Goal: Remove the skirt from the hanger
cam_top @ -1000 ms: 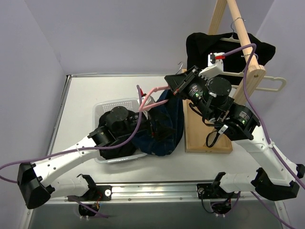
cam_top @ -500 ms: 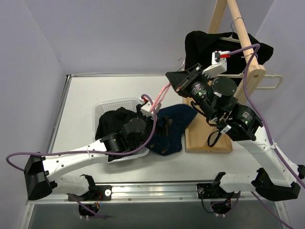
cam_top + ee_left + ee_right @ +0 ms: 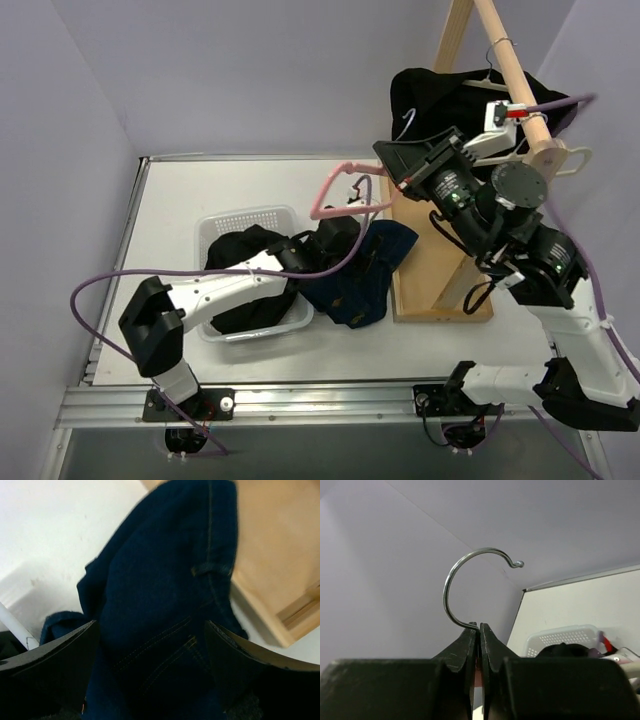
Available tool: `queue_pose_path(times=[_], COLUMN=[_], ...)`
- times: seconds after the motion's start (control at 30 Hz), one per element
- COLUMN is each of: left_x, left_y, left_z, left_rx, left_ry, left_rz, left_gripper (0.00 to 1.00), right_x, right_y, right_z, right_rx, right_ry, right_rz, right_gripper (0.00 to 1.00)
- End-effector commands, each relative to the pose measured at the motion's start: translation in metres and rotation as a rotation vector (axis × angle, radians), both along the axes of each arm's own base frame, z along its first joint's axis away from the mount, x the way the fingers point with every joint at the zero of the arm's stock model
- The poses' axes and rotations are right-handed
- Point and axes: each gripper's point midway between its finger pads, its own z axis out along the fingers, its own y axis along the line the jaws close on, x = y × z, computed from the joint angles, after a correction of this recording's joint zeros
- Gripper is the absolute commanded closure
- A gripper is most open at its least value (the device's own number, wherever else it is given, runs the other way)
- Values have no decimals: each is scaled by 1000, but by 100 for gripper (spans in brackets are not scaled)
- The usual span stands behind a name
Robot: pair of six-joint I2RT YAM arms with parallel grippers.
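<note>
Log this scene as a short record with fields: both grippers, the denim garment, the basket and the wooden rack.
left gripper: open, over the denim garment
right gripper: shut on the wire hook of the pink hanger, held in the air
denim garment: heaped on the table, beside the basket
basket: white, black cloth inside
rack: wooden, black garment hanging near its top

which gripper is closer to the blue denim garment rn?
Left. The left gripper is open right over the blue denim garment. The right gripper is raised by the wooden rack, shut on the pink hanger at its wire hook, clear of the denim.
</note>
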Motion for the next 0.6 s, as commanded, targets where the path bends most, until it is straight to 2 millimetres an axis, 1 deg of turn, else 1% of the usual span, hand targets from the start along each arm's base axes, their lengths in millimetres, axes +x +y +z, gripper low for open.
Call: queue_pose_path(times=[0.0, 0.1, 0.13, 0.2, 0.23, 0.27, 0.3, 0.33, 0.4, 0.43, 0.5, 0.53, 0.57], left_x=[1, 9, 14, 15, 16, 17, 18, 18, 18, 18, 16, 13, 12], left_y=[14, 17, 17, 20, 20, 19, 19, 20, 19, 20, 19, 19, 21], left_z=[-32, -51, -61, -72, -84, -88, -93, -106, -116, -131, -142, -154, -161], left_rx=[172, 218, 233, 269, 295, 306, 317, 344, 371, 400, 415, 430, 431], left_ry=[97, 130, 150, 181, 199, 204, 210, 226, 255, 277, 309, 334, 365], left_rz=[-26, -17, -14, -16, -12, -11, -11, -8, -11, -11, -18, -25, -26], left_gripper=[6, 6, 6, 6, 6, 6, 6, 6, 6, 6, 6, 4, 2], right_x=[-32, -37, -41, -44, -46, -46, -46, -49, -52, -52, -53, -53, -54], right_y=[-31, -40, -44, -47, -50, -52, -53, -56, -57, -56, -55, -55, -55], right_z=[51, 52, 55, 56, 57, 55, 54, 55, 57, 57, 57, 58, 58], right_rx=[124, 122, 129, 127, 129, 128, 127, 135, 149, 151, 151, 150, 152], right_ry=[-102, -106, -113, -116, -121, -117, -115, -119, -128, -131, -134, -135, -138], right_rz=[25, 17, 15, 17, 17, 11, 8, 7, 17, 21, 30, 30, 31], right_gripper=[100, 100, 100, 100, 100, 100, 100, 100, 100, 100, 100, 100, 100])
